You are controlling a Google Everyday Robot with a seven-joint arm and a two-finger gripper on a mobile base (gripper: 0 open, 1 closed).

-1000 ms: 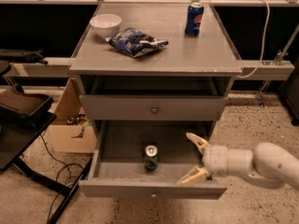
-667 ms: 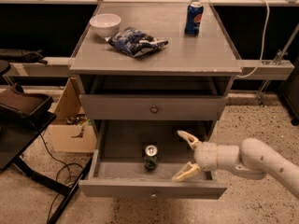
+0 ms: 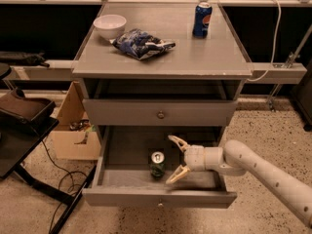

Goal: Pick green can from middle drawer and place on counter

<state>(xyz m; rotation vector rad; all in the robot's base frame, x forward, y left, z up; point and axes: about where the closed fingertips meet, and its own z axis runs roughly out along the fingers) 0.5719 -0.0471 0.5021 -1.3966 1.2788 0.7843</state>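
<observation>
**Now, an open gripper just beside the green can**

Here the small dark-green drinks can with a silver top and pull tab [image 3: 157,165] stands upright on the grey floor of the wide shallow grey middle drawer [image 3: 158,197], which is pulled out, near the middle of its width. Just to the can's right is the pale two-finger gripper [image 3: 168,160], reaching in from the right with its fingers spread wide, one tip towards the back of the drawer and one towards the front. The can sits at the mouth of that spread, not between the fingers, and whether a tip touches it cannot be told. The white jointed arm [image 3: 263,167] runs off to the lower right, over the drawer's right corner.

Above the open drawer is the other grey drawer front [image 3: 204,112], shut, with a small round metal knob [image 3: 160,114]. Over it lies the broad flat grey counter [image 3: 195,52]. The floor [image 3: 253,126] is pale and speckled.

On the counter, from the left, are a white round bowl [image 3: 109,26], a crumpled blue-and-white snack bag [image 3: 141,44] and an upright blue Pepsi can [image 3: 202,19], well apart at the back right. Left of the cabinet stands a brown cardboard box [image 3: 73,130], with black cables [image 3: 53,169] on the floor before it. A white cable [image 3: 275,38] hangs at the right.
</observation>
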